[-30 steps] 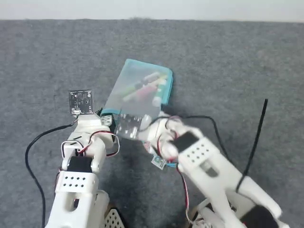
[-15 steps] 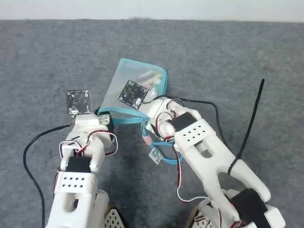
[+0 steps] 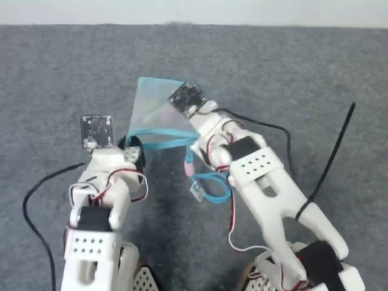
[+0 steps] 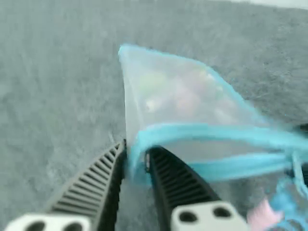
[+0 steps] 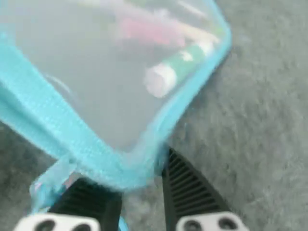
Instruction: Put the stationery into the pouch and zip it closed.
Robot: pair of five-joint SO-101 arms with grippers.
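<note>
Teal pouch | stationery sitting inside, loading looks done | I'm pinching its zip-band end in my left gripper | right gripper clamping opposite corner | zipping probably remaining, unclear

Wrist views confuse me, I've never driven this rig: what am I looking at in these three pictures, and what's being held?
Two small robot arms sit side by side on a grey mat. The high view looks down on both; each wrist view looks along one arm's own hand. The left hand pinches the blue edge of the clear pouch at one corner; the right hand seems to grip another corner. Pens are inside. A blue strap trails on the mat between the arms.
</note>
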